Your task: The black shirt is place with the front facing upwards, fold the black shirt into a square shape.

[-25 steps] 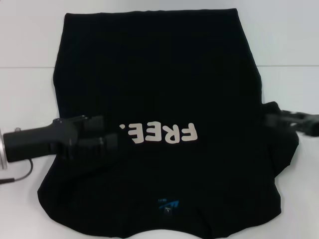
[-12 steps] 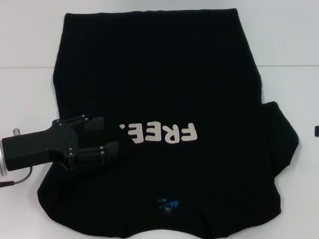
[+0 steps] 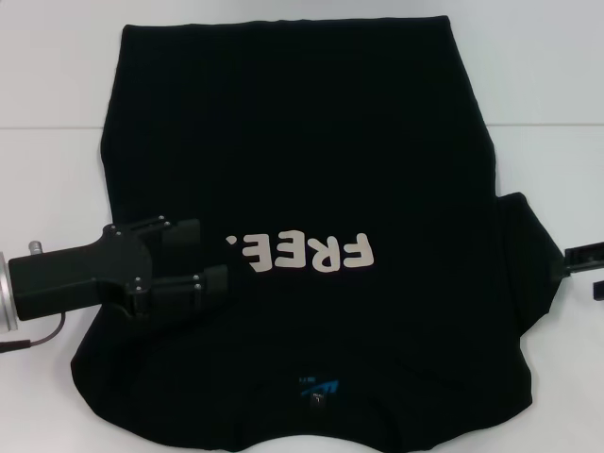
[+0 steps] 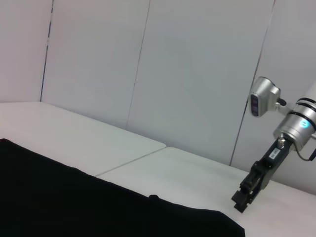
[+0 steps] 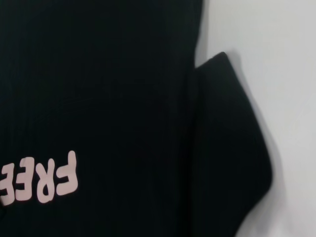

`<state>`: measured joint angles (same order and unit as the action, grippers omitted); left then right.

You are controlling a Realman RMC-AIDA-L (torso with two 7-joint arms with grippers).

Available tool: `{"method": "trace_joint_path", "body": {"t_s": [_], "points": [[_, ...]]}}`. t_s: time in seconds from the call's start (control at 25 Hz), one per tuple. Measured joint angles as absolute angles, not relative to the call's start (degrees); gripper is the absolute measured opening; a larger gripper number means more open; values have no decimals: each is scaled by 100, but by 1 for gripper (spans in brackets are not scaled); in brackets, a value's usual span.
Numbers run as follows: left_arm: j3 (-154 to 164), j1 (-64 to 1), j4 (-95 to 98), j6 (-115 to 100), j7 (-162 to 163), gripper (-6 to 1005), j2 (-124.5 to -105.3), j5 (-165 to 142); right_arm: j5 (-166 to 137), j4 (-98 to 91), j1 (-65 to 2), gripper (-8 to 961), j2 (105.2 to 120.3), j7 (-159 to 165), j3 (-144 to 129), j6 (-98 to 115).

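The black shirt (image 3: 311, 236) lies spread on the white table (image 3: 47, 75) and fills most of the head view, from the top edge down to the bottom edge. Its front faces up: the white "FREE." lettering (image 3: 302, 252) is in the middle of the frame, turned upside down for the camera, and a small blue mark (image 3: 318, 386) sits near the collar at the bottom centre. The right sleeve (image 3: 528, 274) sticks out at the right side of the frame and lies flat on the table.

The left gripper (image 3: 212, 257) comes in from the lower left of the frame and lies over the shirt's left sleeve area, just beside the lettering. Its two fingers (image 3: 179, 234) stand apart, one above the other in the picture, so it is open; I cannot tell whether cloth is between them.

The right gripper (image 3: 587, 269) shows only at the right edge of the frame, beside the sleeve tip. In the left wrist view it (image 4: 243, 200) points down close to the table near the shirt's edge, but whether it is open or closed I cannot tell.
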<state>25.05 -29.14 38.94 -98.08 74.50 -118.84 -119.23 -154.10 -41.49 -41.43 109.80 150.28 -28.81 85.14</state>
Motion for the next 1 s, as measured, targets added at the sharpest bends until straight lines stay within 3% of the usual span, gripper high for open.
{"method": "trace_joint_path", "body": {"t_s": [1.0], "points": [[2480,-2909,3902,-9805,7460,848,-11915,-11901,-15407,-3558,-4471,700,11168,15021,-3353,7557]]}}
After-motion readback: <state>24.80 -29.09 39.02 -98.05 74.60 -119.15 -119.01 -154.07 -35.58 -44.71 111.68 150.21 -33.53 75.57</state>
